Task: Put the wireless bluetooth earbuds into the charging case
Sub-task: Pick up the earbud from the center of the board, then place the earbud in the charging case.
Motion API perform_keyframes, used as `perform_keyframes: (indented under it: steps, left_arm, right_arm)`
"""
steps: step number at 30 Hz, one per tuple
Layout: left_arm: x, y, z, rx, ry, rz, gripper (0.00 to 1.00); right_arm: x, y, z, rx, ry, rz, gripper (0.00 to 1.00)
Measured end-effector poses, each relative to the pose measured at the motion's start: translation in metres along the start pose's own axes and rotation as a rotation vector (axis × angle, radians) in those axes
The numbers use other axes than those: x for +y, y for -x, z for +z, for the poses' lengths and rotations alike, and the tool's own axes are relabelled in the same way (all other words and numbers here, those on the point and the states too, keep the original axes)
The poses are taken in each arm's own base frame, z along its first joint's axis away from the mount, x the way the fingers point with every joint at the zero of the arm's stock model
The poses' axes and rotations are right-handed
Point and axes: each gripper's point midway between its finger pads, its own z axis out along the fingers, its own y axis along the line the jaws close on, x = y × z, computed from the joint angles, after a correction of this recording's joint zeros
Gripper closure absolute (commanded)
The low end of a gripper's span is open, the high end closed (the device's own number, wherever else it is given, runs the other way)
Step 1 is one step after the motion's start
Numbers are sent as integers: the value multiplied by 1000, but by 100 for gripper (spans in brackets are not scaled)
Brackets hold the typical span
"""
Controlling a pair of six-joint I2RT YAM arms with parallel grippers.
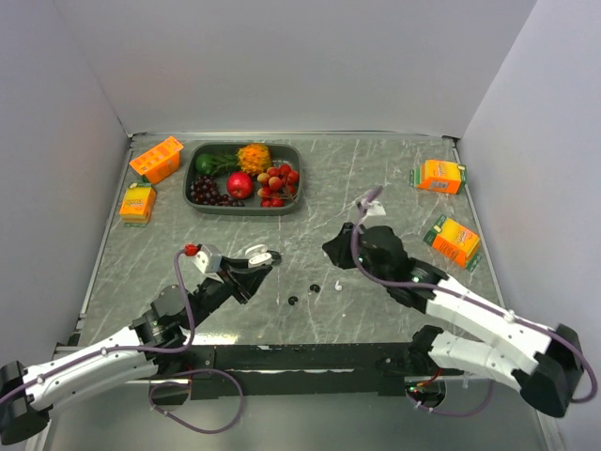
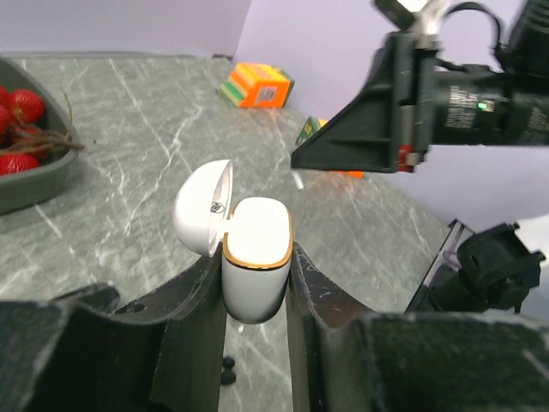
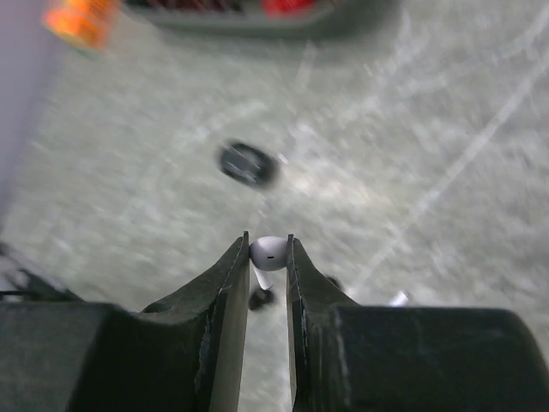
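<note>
The white charging case (image 2: 257, 236) has a gold rim and its lid (image 2: 202, 210) hangs open to the left. My left gripper (image 2: 256, 262) is shut on the case body and holds it upright above the table; from above the case (image 1: 257, 253) shows at the left gripper (image 1: 250, 267). My right gripper (image 3: 268, 245) is shut on a white earbud (image 3: 270, 252), stem pointing down, and hovers right of the case (image 1: 331, 249). On the table between the arms lie two black earbuds (image 1: 293, 301) (image 1: 315, 287) and another white earbud (image 1: 335, 285).
A dark tray of fruit (image 1: 192, 184) stands at the back left, with two orange boxes (image 1: 156, 158) (image 1: 138, 203) beside it. Two more orange boxes (image 1: 439, 176) (image 1: 454, 242) lie at the right. A blurred dark rounded object (image 3: 247, 165) lies on the table beyond the right fingers.
</note>
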Motion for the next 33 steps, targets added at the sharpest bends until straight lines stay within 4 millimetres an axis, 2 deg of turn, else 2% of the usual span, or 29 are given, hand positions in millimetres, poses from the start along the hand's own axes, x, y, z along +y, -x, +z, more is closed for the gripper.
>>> perform_keyframes:
  steps: [6,14,25,33]
  left_arm:
    - [-5,3,17,-39,-20,0,99]
    - [-16,-5,39,-64,-85,20,99]
    - [-29,-4,50,-94,-178,30,99]
    - [-38,-4,49,-99,-232,33,99]
  right_arm:
    - [44,43,-22,-208,178,25,100]
    - [95,61,-42,-317,354,-9,100]
    - [127,68,-52,-371,476,-25,100]
    - [143,47,-44,-333,529,-52,100]
